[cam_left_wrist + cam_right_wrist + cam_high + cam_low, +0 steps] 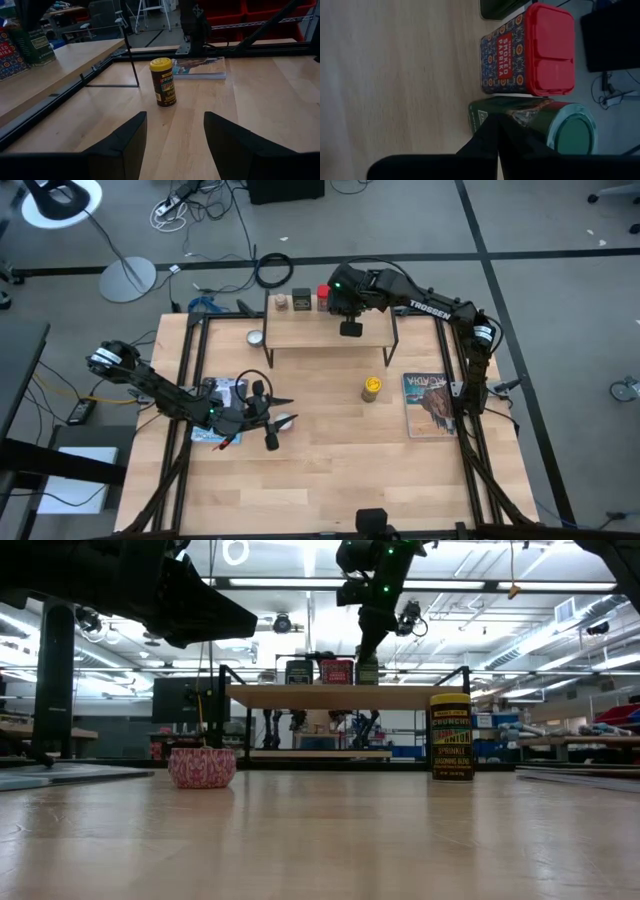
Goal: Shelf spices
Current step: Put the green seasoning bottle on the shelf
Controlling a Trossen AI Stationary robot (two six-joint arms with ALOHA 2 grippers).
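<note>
Standing on the shelf (300, 332) — red tin (530, 50), green-capped jar (555, 125) — right claw (497, 131) pinched together, left claw (172, 132) apart.

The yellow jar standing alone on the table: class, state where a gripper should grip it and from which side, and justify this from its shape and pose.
Grip the yellow jar around its label, below the cap. It stands upright, tall and narrow, so a level approach suits. The open left gripper already faces it across bare table, probably the easiest side.
</note>
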